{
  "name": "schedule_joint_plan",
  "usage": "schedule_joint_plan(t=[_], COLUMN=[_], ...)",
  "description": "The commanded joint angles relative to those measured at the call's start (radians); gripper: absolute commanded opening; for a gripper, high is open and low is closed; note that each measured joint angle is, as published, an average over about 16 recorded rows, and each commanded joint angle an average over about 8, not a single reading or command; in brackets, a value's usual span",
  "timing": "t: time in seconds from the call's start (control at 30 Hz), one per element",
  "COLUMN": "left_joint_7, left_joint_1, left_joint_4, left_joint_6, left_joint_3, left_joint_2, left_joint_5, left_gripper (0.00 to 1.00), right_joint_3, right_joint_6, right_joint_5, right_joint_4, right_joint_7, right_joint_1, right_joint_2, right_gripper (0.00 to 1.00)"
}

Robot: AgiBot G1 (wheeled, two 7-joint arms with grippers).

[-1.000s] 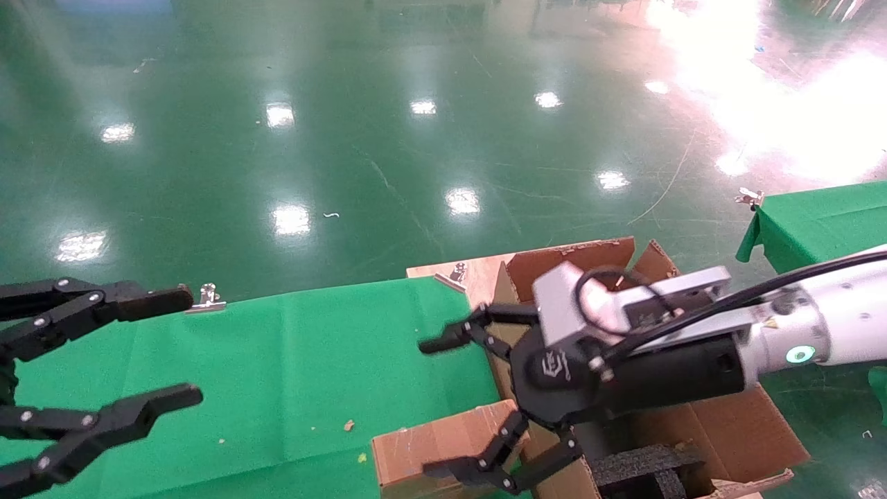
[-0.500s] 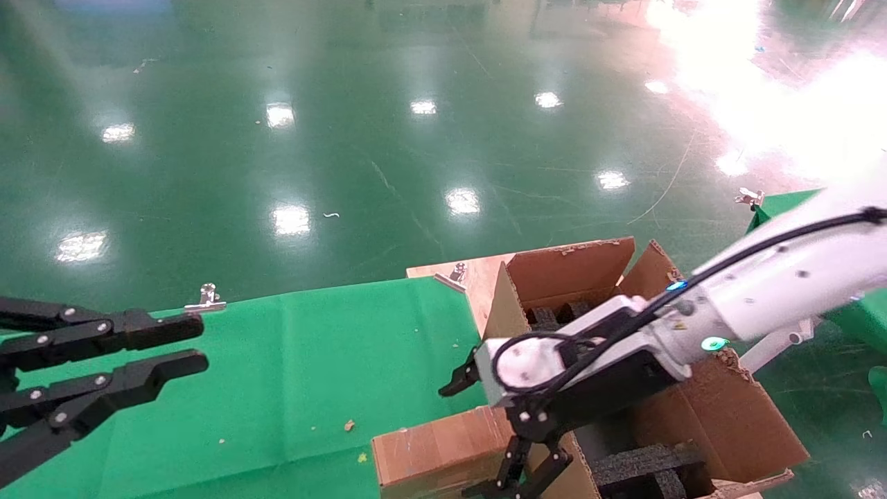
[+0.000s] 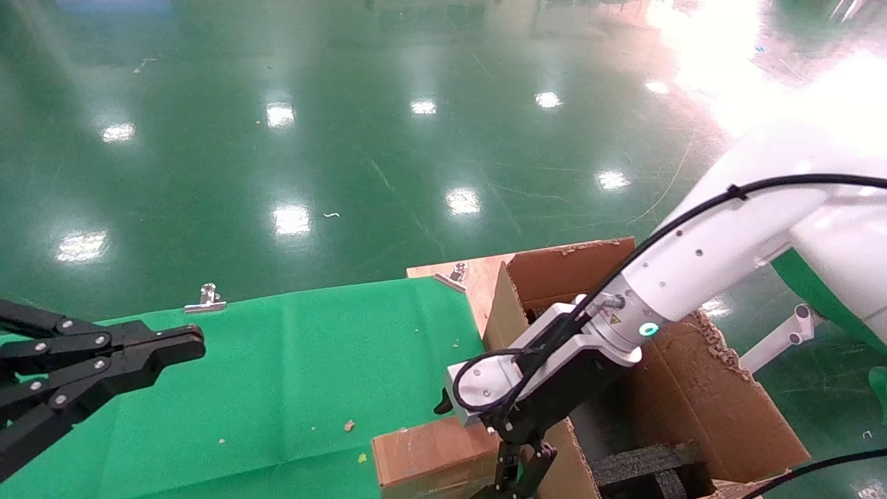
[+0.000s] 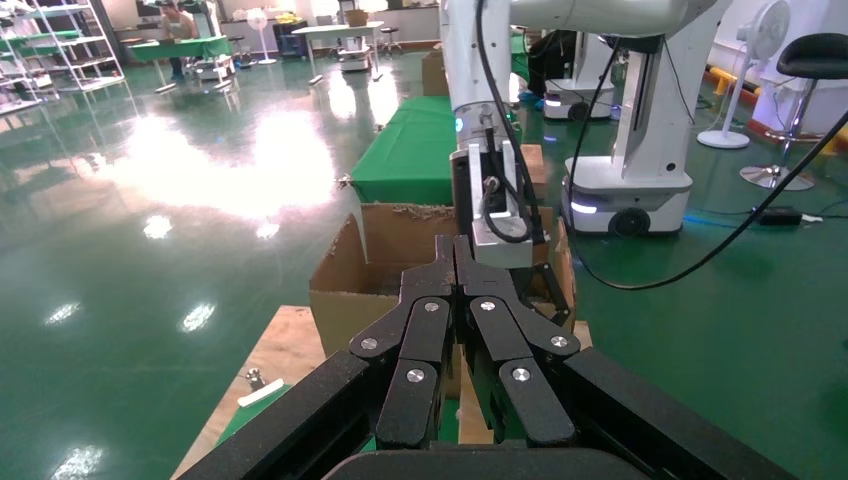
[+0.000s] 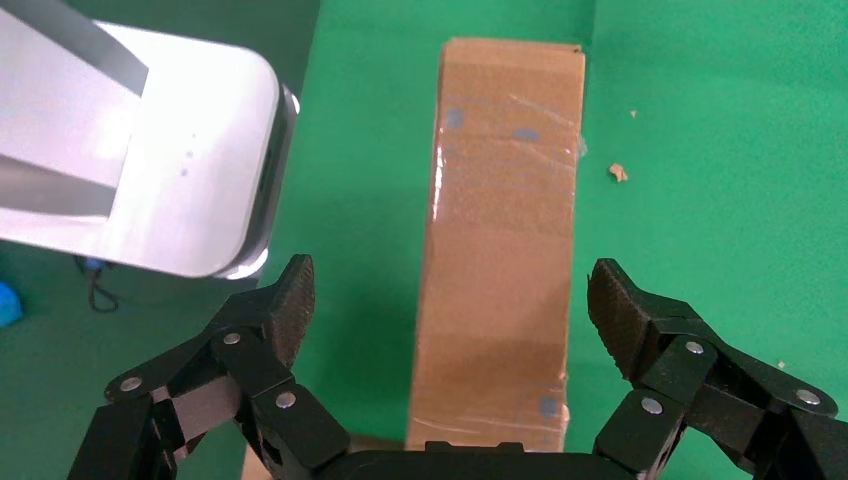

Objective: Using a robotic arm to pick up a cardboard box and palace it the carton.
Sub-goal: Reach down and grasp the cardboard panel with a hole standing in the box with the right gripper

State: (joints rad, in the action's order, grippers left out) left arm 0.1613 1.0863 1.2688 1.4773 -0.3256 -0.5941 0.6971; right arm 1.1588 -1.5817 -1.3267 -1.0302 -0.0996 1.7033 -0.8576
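Right gripper (image 5: 445, 300) poised directly over box (image 5: 503, 240), pointing down, jaws spread wide, nothing held. Box on green cloth (image 3: 291, 353) at near edge of table, just beside carton (image 3: 700, 395) on its left wall side. In right wrist view, box long axis running straight away from the palm, between the two fingers (image 5: 280, 310); narrow taped face up, one pad off each long side, both clear of the cardboard. Good alignment for a pinch across the short width; likely only a straight descent needed before closing. In head view, right gripper (image 3: 516, 478) low at frame bottom, at the box (image 3: 433, 454) end nearest carton wall, so a risk of clipping that wall on the way down. Right arm clearly the nearer one. Left gripper (image 3: 163, 350) clenched on nothing, well apart over the cloth's left side, idle.
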Motion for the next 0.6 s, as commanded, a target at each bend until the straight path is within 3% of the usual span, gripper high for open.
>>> schedule_joint_plan(t=[0.03,0.2,0.4,0.47,0.6], left_joint_7=[0.0,0.0,0.0,0.0,0.0], left_joint_1=[0.0,0.0,0.0,0.0,0.0], left_joint_4=[0.0,0.0,0.0,0.0,0.0], left_joint_6=[0.0,0.0,0.0,0.0,0.0], left_joint_3=[0.0,0.0,0.0,0.0,0.0], left_joint_2=[0.0,0.0,0.0,0.0,0.0], left_joint_5=[0.0,0.0,0.0,0.0,0.0], left_gripper=[0.36,0.99,1.0,1.0,1.0], right_joint_3=[0.028,0.067,0.094,0.097,0.093], right_joint_6=[0.003,0.007,0.007,0.007,0.006], right_joint_5=[-0.002,-0.013,-0.023,-0.025,-0.023], right_joint_4=[0.021,0.049,0.063,0.064,0.062], right_joint_7=[0.018,0.052,0.072,0.073,0.071], right_joint_1=[0.014,0.033,0.047,0.049,0.047], right_joint_2=[-0.017,-0.039,-0.052,-0.053,-0.051], right_gripper=[1.0,0.95,0.21,0.01,0.0])
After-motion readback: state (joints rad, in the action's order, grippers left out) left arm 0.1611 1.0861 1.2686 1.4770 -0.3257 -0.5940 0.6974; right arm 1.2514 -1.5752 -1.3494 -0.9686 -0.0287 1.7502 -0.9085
